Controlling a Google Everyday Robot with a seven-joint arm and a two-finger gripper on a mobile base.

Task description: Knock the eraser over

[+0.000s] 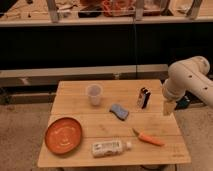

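The eraser point(143, 97) is a small narrow black block with a white face. It stands upright on the wooden table point(100, 130), right of the middle toward the back. My gripper point(168, 108) hangs from the white arm point(187, 80) at the table's right edge, a short way right of the eraser and apart from it.
A clear cup point(94, 94) stands left of the eraser. A flat blue pad point(119, 111) lies at mid-table. An orange plate point(63, 135) sits front left. A white bottle point(109, 147) lies at the front. A carrot point(148, 138) lies front right.
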